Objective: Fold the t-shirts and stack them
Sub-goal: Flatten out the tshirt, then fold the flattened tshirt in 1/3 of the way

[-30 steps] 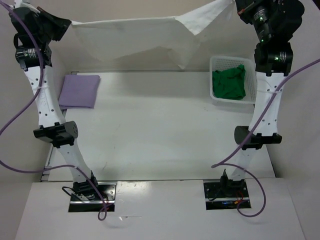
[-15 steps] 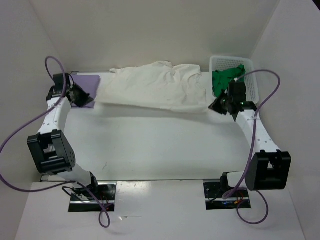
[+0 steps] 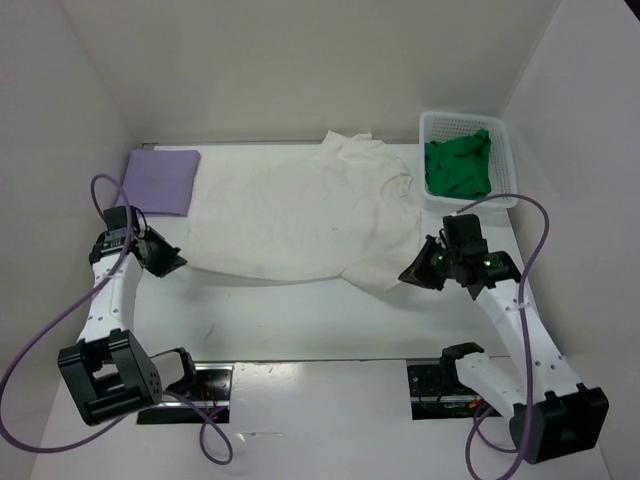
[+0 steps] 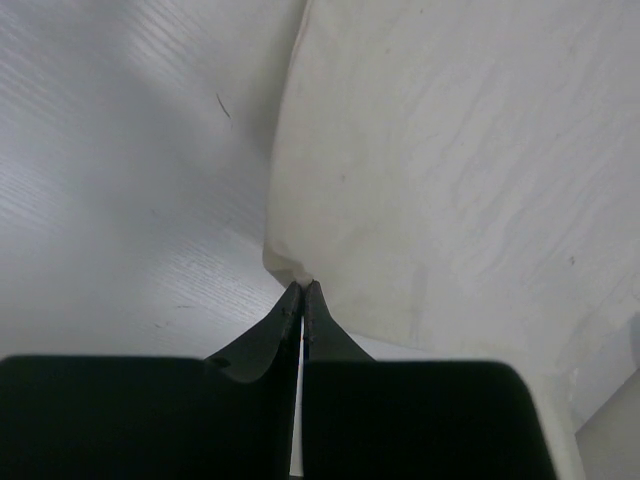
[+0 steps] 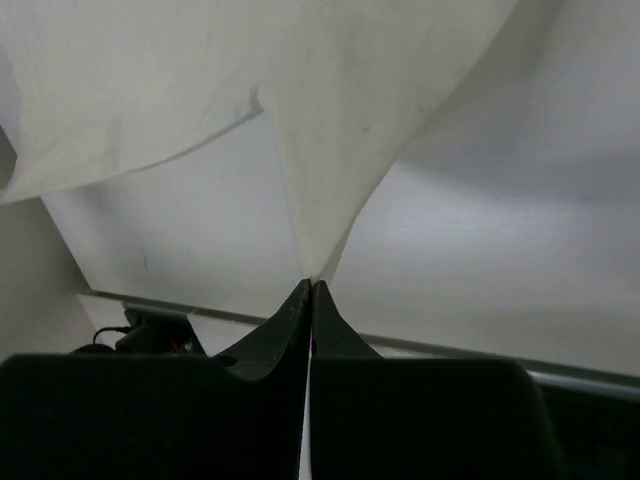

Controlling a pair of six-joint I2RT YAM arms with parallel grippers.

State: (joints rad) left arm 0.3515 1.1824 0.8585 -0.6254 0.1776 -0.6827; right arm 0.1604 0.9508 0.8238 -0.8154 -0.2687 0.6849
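Note:
The off-white t-shirt (image 3: 305, 215) lies spread over the middle of the table, collar end toward the right. My left gripper (image 3: 178, 262) is shut on its near left corner (image 4: 290, 268). My right gripper (image 3: 408, 277) is shut on its near right corner (image 5: 320, 262), which hangs taut from the fingertips. The lavender shirt (image 3: 160, 181) lies folded at the back left. The bright green shirt (image 3: 459, 166) sits crumpled in the white mesh basket (image 3: 504, 160) at the back right.
The white enclosure walls close in on the left, back and right. The basket stands just behind my right arm. Purple cables loop beside both arms.
Both grippers have come down from high at the back and drawn the off-white shirt toward the near edge. It now lies spread on the table rather than hanging stretched in the air.

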